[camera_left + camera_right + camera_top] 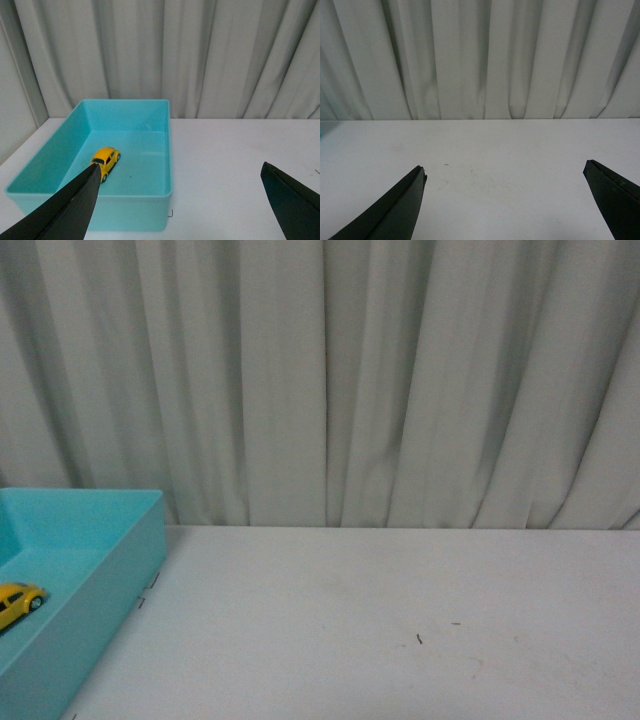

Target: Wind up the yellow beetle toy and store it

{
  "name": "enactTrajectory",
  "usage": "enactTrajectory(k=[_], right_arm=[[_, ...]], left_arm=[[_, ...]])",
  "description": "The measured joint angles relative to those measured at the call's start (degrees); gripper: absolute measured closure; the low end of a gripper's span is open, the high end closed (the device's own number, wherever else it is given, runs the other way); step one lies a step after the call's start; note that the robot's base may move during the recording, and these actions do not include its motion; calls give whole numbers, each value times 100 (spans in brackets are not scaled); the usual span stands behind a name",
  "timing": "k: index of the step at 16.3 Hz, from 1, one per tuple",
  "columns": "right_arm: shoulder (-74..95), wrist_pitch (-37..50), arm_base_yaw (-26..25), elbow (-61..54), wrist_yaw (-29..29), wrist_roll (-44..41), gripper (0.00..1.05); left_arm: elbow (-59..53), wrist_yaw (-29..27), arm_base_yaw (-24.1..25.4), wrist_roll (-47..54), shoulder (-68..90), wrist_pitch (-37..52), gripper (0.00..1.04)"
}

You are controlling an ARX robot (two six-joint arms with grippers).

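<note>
The yellow beetle toy (105, 161) rests on its wheels on the floor of a turquoise bin (150, 200). In the front view the toy (18, 602) shows at the far left, inside the same bin (120, 580). My left gripper (180, 172) is open, held back from the bin and above the table, with nothing between its black fingers (75, 205). My right gripper (504, 172) is open too, over bare white table, holding nothing. Neither arm shows in the front view.
A white table (380, 630) runs from the bin to the right. Pale pleated curtains (330, 380) close off the back edge. Small dark specks (419, 639) mark the tabletop.
</note>
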Motion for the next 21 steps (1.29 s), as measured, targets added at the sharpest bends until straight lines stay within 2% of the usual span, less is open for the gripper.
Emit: enactTrajectory(k=[21], right_arm=[[2,9,0,0,-4,0,7]], left_arm=[[0,-2,0,0,0,11,7]])
